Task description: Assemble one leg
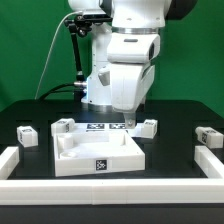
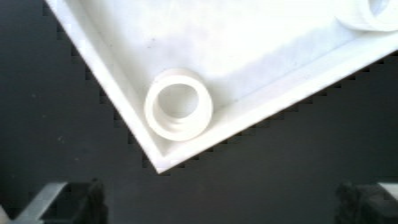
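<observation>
The large white square panel lies flat in the middle of the table. Several legs, small white tagged blocks, lie around it: one at the exterior view's left, one by the panel's back left corner, one by its back right corner, one at the far right. My gripper hangs by the panel's front right corner, with no leg close to it. In the wrist view the gripper is open and empty, with the fingertips wide apart. Below it lies a panel corner with a round socket.
The marker board lies behind the panel. A low white wall runs along the table's front and up both sides. The robot's base stands behind the panel.
</observation>
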### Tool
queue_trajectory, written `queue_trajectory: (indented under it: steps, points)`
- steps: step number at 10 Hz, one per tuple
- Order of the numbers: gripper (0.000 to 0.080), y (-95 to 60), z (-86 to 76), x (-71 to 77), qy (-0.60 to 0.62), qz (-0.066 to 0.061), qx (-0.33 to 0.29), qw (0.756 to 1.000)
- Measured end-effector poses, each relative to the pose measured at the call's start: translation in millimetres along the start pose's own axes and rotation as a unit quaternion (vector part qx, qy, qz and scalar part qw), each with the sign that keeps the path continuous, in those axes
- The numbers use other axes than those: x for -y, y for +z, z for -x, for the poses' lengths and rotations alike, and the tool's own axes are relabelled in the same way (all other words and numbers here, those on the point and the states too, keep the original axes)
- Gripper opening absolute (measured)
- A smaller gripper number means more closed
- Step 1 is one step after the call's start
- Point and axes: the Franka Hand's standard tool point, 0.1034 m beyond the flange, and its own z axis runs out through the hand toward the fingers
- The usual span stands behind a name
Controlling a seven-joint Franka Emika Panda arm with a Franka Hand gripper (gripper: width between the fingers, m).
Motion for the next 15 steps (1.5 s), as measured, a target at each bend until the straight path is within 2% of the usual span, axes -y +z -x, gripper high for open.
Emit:
queue_trajectory:
  steps: [2, 3, 4, 8, 9, 10, 11, 12, 13, 14, 15]
  points:
    - [0.0650, 13.2, 23.2, 12.6, -0.136, 0.016, -0.003, 0.991]
    - [0.0650, 20.3, 29.0, 19.6, -0.175, 0.016, 0.004, 0.984]
    - [0.0650, 20.3, 31.4, 18.4, -0.175, 0.021, 0.005, 0.984]
    - [0.0650, 21.5, 32.7, 18.9, -0.177, 0.019, 0.005, 0.984]
    - [0.0650, 21.8, 38.8, 20.6, -0.189, 0.018, 0.005, 0.982]
    - [0.0650, 25.3, 49.0, 30.2, -0.199, 0.015, 0.004, 0.980]
    - [0.0650, 33.5, 60.0, 45.8, -0.197, 0.013, 0.002, 0.980]
    - [0.0650, 43.1, 68.5, 60.1, -0.189, 0.004, -0.001, 0.982]
    - [0.0650, 50.3, 73.7, 68.0, -0.179, -0.005, -0.003, 0.984]
    - [0.0650, 54.9, 75.9, 71.2, -0.172, -0.011, -0.004, 0.985]
    - [0.0650, 53.1, 75.1, 68.7, -0.173, -0.008, -0.004, 0.985]
